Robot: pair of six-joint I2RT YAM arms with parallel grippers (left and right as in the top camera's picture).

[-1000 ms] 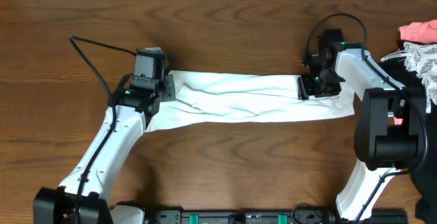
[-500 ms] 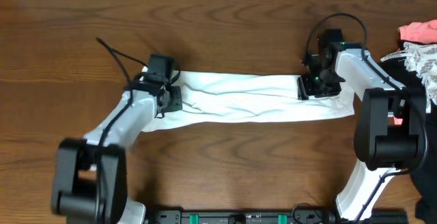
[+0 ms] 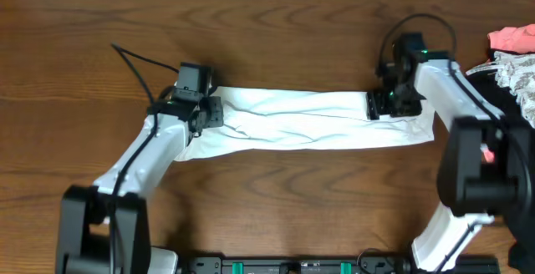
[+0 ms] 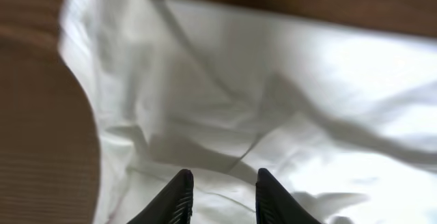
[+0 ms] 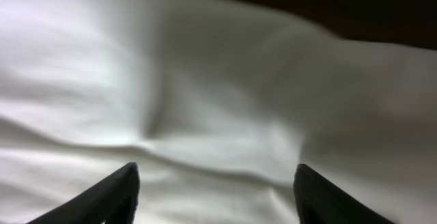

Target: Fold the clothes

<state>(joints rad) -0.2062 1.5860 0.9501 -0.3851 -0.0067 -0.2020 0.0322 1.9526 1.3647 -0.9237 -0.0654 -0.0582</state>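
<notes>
We had the T-shirt (image 3: pixel 301 119) stretched as a long band across the middle of the desk (image 3: pixel 267 32), our left gripper (image 4: pixel 220 186) narrowly parted over its left end and our right gripper (image 5: pixel 215 183) spread wide over its right, opening further and lifting away from that end.

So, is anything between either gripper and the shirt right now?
Nothing visible. The left gripper and the right gripper each sit over one end of the shirt, and both wrist views show only white cloth under the open jaws.
</notes>
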